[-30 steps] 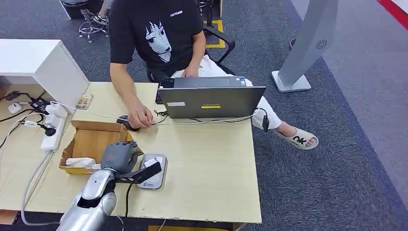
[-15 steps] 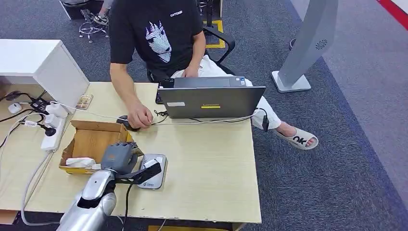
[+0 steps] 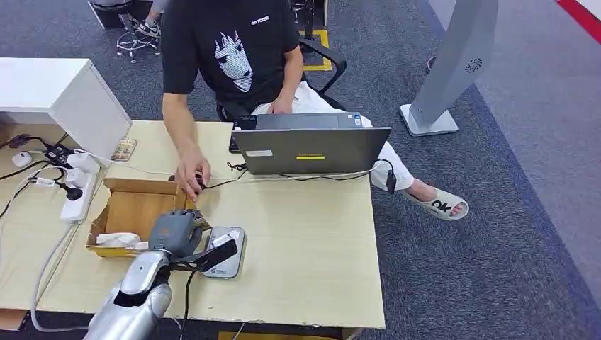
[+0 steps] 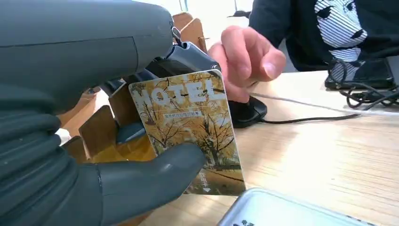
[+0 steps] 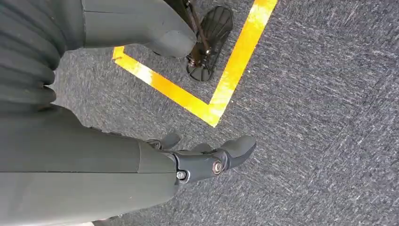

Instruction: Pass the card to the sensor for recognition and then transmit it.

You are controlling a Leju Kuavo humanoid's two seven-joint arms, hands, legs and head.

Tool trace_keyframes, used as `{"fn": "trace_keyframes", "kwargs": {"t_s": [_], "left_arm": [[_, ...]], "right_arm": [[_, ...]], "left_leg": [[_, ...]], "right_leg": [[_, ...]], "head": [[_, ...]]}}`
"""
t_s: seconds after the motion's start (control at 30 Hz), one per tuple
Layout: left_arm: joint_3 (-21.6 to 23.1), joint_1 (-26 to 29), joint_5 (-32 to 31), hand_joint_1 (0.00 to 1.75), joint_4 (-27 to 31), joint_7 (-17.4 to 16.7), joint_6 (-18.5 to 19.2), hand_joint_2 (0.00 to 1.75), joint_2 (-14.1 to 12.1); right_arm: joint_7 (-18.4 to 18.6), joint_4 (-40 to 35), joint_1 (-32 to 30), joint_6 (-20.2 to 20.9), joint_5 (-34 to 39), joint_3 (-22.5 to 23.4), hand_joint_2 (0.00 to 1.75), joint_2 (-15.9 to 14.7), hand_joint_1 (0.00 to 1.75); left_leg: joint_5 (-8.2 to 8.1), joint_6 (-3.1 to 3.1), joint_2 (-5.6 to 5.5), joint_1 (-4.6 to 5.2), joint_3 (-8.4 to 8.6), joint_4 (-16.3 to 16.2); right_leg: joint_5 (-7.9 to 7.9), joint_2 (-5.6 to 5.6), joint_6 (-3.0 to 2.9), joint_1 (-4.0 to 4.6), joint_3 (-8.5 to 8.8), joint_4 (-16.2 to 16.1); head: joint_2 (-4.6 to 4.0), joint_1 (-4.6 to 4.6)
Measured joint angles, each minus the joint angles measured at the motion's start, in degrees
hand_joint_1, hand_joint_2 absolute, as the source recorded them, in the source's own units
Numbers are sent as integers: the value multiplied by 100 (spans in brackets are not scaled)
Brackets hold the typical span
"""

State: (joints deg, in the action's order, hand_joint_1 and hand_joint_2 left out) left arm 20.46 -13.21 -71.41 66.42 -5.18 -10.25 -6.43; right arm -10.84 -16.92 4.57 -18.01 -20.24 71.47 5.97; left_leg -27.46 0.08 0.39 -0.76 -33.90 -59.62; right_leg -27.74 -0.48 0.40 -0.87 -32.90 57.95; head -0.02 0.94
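Holding the card (image 4: 188,129) pinched in my left hand (image 3: 176,232) just beside the sensor (image 3: 225,252), I worry the thumb-and-fingers grip is shallow; it could slip. My right hand (image 5: 207,162) hangs with loosely parted fingers, holding nothing.

left robot hand (image 4: 94,155) pinching between thumb and fingers, right robot hand (image 5: 141,155) hanging, fingers apart

Pale wooden table (image 3: 312,241) on grey carpet (image 3: 510,234), white cabinet (image 3: 64,95) beside it.
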Motion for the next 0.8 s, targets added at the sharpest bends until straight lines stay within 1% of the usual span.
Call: {"fn": "trace_keyframes", "kwargs": {"t_s": [0.8], "left_arm": [[0,0,0,175,-2,0,0,175,0]], "right_arm": [[0,0,0,0,0,0,175,0,0]], "left_leg": [[0,0,0,0,0,0]], "right_leg": [[0,0,0,0,0,0]], "head": [[0,0]]}}
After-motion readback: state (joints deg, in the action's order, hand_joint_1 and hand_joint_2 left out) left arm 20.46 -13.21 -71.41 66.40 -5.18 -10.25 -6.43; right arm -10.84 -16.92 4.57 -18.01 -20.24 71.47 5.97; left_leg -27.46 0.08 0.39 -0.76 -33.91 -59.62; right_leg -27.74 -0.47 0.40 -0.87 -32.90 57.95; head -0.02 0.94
